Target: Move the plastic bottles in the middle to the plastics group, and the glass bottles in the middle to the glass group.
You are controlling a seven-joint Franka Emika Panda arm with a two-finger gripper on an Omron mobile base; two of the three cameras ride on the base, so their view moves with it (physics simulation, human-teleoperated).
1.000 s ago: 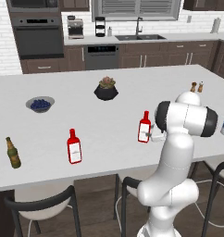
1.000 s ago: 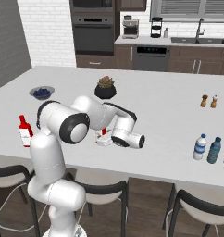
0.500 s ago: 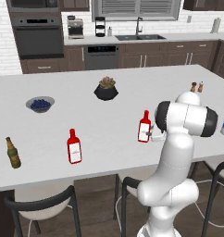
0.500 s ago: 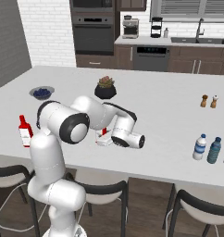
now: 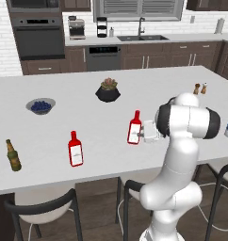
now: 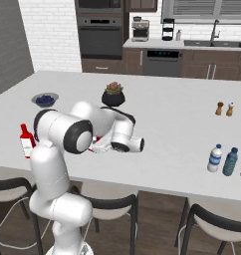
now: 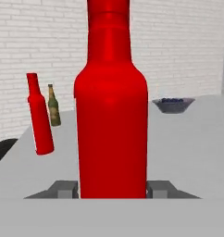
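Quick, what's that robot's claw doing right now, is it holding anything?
Gripper: closed on the red glass bottle in the middle of the counter, one finger on each side of its body.

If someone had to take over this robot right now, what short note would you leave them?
Pincer: one finger each side of the middle red bottle, which is held upright just above the island.
Glass group, far left: second red bottle and olive-brown bottle.
Plastics, far right: clear bottle and blue-teal bottle.
Done: middle red bottle moved a little toward the glass group.
Left: carry the middle red bottle to the glass group.
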